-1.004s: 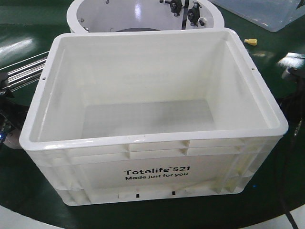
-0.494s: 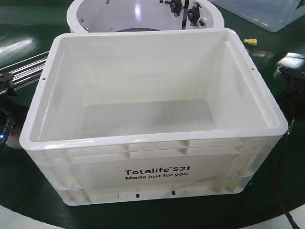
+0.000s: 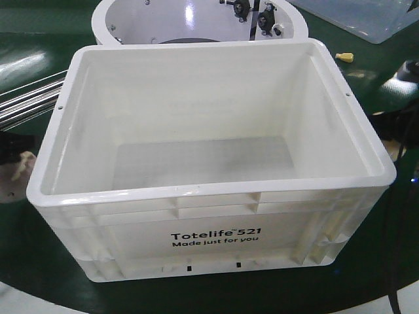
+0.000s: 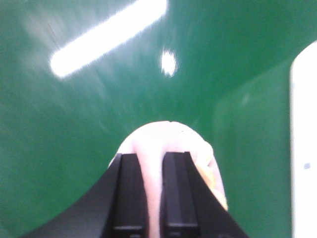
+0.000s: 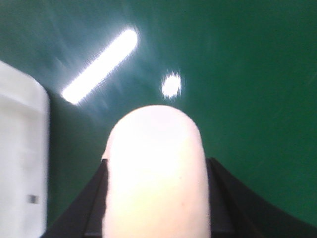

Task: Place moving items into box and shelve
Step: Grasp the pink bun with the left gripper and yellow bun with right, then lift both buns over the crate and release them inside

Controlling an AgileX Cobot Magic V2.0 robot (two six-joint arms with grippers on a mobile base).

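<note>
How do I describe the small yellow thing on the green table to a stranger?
Find the big white crate on the green table. Just beyond its far right corner, before the clear bin, lies a small yellow piece. Nothing else near it is bright yellow.

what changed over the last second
Both arms shifted beside the box. The pinkish lump gripped by the left tool now shows at the left edge. The right tool, holding the pale lump, moved up on the right. The box, empty inside, and the small yellow piece stayed put.
</note>
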